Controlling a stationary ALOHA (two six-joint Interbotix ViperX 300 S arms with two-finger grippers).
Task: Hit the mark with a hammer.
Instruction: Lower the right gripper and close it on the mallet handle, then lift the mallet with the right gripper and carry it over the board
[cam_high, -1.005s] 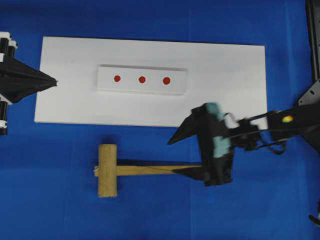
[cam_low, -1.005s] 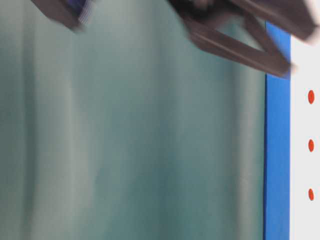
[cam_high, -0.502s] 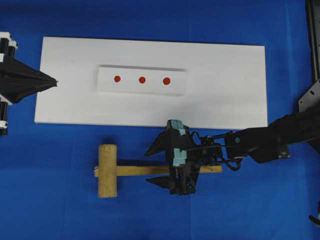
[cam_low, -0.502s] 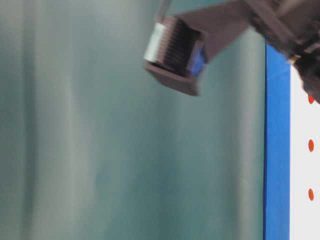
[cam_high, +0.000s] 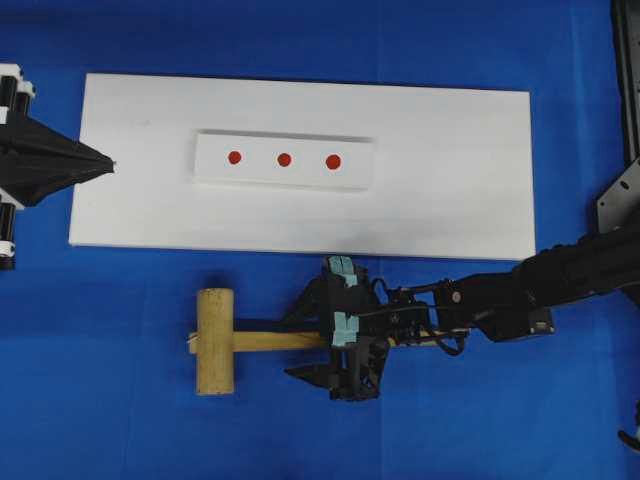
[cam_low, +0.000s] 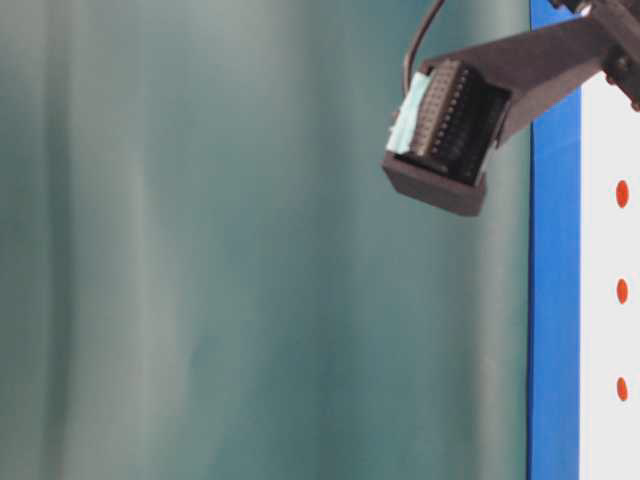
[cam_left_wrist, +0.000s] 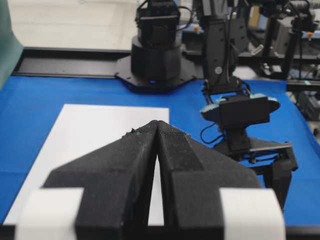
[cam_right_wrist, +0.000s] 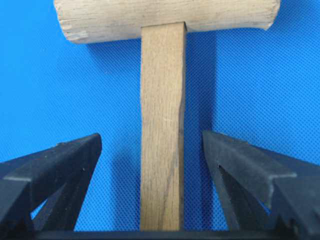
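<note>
Hammer (cam_high: 215, 341): you have it lying flat on the blue table (cam_high: 120, 420), near the front edge; its thick head points to the left side and its slim handle runs toward the right.
Right gripper (cam_high: 322, 337): you have it low over the handle, roughly at mid-length, with one finger (cam_high: 310, 372) on the near side and the other on the far side. In the right wrist view the handle (cam_right_wrist: 162, 135) stands between the two fingers with blue cloth showing on both sides, so the jaws are spread wide and hold nothing.
White board (cam_high: 450, 190): it lies just beyond the hammer, across the middle of the table, long side parallel to the front edge.
White bar (cam_high: 285, 160): it sits on the board, near the board's centre.
Mark (cam_high: 333, 161): you find it at the right end of the row of three red dots on the bar, well apart from the hammer head. The two smaller dots (cam_high: 284, 159) lie to its left.
Left gripper (cam_high: 103, 163): you have it at the left edge of the board, tip over the board's rim, its fingers pressed together and holding nothing. The left wrist view shows the two pads (cam_left_wrist: 135, 150) meeting along one seam.
</note>
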